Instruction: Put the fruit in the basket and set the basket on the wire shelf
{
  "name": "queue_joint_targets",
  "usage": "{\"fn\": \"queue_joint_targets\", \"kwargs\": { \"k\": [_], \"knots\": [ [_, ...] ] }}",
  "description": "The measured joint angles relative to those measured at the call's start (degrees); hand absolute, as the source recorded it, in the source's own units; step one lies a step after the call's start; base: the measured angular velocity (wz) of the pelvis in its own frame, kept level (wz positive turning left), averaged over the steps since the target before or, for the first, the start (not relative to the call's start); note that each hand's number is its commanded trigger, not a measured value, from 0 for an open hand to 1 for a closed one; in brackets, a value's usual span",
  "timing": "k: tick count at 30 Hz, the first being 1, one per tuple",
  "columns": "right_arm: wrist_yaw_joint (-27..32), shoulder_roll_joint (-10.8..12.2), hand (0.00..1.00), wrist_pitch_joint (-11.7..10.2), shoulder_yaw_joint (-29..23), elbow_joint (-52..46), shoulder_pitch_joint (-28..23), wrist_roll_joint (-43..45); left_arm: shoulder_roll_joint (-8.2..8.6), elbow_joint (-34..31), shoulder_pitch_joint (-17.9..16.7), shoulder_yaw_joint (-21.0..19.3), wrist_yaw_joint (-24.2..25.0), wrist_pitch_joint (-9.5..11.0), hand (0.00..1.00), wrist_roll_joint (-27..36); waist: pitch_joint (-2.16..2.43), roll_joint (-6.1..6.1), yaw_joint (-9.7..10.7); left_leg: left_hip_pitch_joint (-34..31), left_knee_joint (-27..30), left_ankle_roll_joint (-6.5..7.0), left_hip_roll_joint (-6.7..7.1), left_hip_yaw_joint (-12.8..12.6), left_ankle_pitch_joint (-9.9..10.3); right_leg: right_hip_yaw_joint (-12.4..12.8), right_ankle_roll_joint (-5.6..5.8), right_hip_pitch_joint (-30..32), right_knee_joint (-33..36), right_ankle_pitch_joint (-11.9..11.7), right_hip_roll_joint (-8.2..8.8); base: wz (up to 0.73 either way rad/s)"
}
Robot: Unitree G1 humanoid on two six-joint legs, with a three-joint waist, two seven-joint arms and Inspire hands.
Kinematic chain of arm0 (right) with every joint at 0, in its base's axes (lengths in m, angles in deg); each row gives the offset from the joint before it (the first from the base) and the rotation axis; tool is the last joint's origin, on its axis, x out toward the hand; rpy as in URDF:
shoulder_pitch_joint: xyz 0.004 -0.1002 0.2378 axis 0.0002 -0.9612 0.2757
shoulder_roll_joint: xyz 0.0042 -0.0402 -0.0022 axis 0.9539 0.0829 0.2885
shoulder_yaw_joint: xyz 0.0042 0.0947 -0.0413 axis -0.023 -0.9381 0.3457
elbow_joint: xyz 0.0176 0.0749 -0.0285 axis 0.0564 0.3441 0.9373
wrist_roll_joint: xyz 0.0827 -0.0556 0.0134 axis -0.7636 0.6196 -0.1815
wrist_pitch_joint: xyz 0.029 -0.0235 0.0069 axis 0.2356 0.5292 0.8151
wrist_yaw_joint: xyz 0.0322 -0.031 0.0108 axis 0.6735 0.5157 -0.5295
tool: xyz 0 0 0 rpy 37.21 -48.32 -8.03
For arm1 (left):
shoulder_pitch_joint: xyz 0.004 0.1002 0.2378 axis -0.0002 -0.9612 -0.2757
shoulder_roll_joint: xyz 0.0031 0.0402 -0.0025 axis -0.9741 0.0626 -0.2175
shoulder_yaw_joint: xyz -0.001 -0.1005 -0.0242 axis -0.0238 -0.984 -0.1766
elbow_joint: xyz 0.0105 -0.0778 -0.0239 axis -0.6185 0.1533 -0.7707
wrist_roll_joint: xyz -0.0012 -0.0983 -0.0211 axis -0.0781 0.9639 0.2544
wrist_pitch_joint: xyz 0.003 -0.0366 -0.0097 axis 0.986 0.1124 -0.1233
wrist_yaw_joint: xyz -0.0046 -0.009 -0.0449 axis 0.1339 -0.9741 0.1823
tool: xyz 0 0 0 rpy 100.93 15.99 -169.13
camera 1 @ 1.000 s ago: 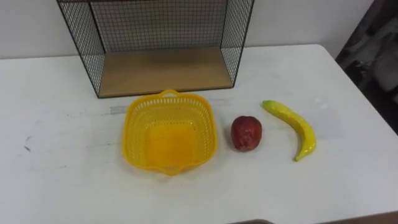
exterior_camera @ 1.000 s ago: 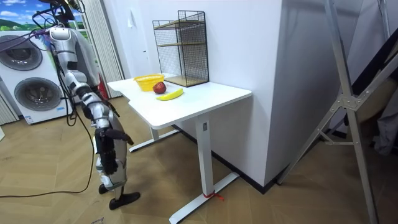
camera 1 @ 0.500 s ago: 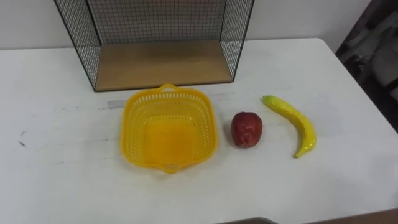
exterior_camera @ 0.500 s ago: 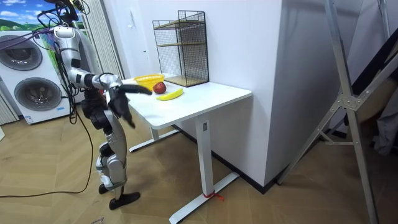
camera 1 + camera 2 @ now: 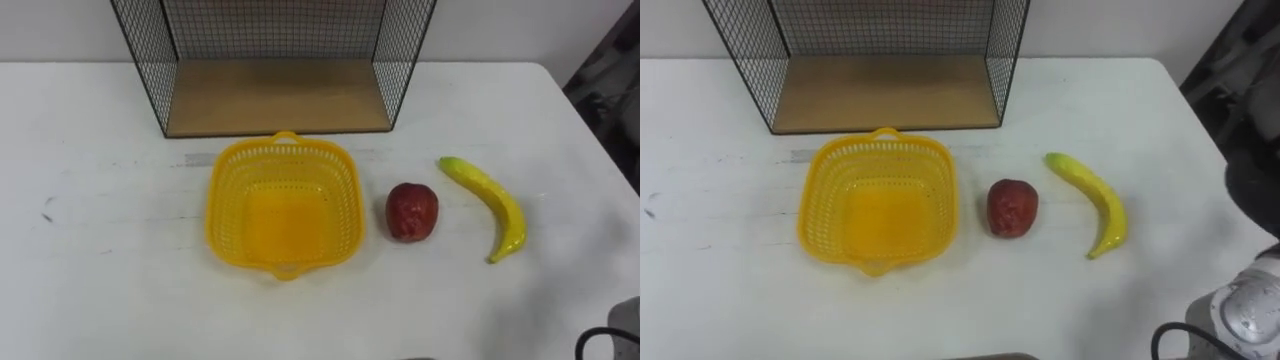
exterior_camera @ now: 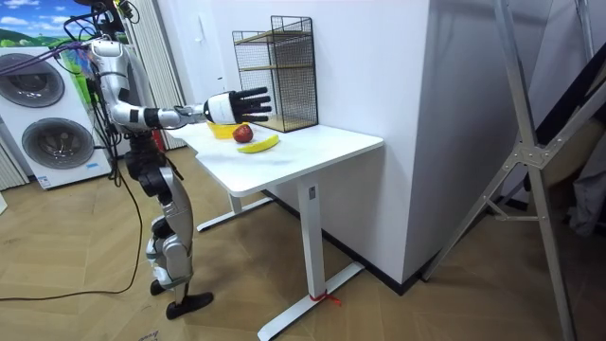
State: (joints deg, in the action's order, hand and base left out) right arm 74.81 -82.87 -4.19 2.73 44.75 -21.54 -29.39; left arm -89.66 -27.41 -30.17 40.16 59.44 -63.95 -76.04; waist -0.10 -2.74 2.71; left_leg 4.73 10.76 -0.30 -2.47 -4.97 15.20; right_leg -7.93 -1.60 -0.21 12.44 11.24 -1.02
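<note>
An empty yellow plastic basket [image 5: 283, 210] sits on the white table [image 5: 100, 270], just in front of the black wire shelf [image 5: 275, 95] with its wooden floor. To the basket's right lies a red apple [image 5: 412, 211], and further right a yellow banana [image 5: 490, 205]. The room view has me standing at the table's end at the room view's left. My right arm is stretched out level, and my right hand [image 6: 239, 102] is open with its fingers spread, in the air on the fruit's side of the table. It touches nothing.
The table's right edge runs close past the banana, and its near edge lies below the basket. The wire shelf stands against the wall. Washing machines [image 6: 43, 133] stand behind me, and a metal frame [image 6: 530, 161] fills the room view's right.
My right arm has swung up from beside my body to level, the hand now open well above the table top. The eye view has shifted a little.
</note>
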Motion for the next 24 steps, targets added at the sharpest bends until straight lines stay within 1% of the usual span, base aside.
{"fn": "queue_joint_targets", "kwargs": {
  "k": [2, 7, 9, 15, 19, 24],
  "knots": [
    [-2.7, -0.5, 0.00, 0.0, 1.2, 0.0, 0.0, 1.5, -0.29, 0.0, 0.0, 0.5, 0.0, 0.2, 0.00, 0.0, -0.01, 0.03, -0.2, 0.0, 0.0, 0.00, 0.02, 0.4, 0.0, 0.0, 0.01, -0.2, -0.1, 0.0, 0.01, 0.09],
    [-9.6, -0.6, 0.00, 0.3, 3.4, 0.1, 0.0, 4.9, -0.37, 0.2, -0.2, 0.8, 0.0, 0.2, 0.00, 0.0, -0.03, 0.19, -0.5, 0.5, 0.0, -0.01, -0.04, 0.5, 0.0, -0.1, 0.00, -1.0, -0.9, -0.3, -0.03, 0.02],
    [-12.2, -0.6, 0.00, 1.2, 3.5, 0.1, 0.0, 6.3, -0.37, 0.2, -0.2, 0.8, 0.0, 0.2, 0.00, 0.0, -0.02, 0.21, -1.1, 0.5, 0.0, -0.01, -0.04, 0.5, 0.0, -0.1, 0.01, -1.0, -0.8, -0.4, 0.00, 0.00],
    [-17.0, -1.5, 0.00, 1.3, 6.0, 0.1, 0.0, 6.9, -0.37, 0.2, -0.1, 1.3, 0.0, 0.2, 0.00, 0.1, -0.01, 0.16, -1.3, 0.9, 0.0, -0.01, -0.04, 0.5, 0.0, -0.2, 0.02, -1.7, -0.9, -0.4, 0.07, 0.00],
    [-18.8, -1.6, 0.00, 1.3, 6.6, 0.1, 0.0, 7.2, -0.37, 0.2, -0.2, 1.4, -0.1, 0.2, 0.00, 0.3, 0.17, -0.07, -1.4, 1.0, 0.0, -0.01, -0.03, 0.5, 0.0, -0.2, 0.02, -1.9, -0.8, -0.4, 0.34, 0.00],
    [-21.8, -1.6, 0.00, 1.4, 7.8, 0.1, 0.0, 11.6, -0.36, 0.6, -0.2, 2.5, -0.1, 0.2, 0.00, 0.1, 0.18, -0.08, -1.6, 1.0, 0.1, 0.08, 0.03, 0.4, -0.1, -0.1, 0.03, -1.9, -0.8, -0.5, 0.37, 0.00]
  ]
}}
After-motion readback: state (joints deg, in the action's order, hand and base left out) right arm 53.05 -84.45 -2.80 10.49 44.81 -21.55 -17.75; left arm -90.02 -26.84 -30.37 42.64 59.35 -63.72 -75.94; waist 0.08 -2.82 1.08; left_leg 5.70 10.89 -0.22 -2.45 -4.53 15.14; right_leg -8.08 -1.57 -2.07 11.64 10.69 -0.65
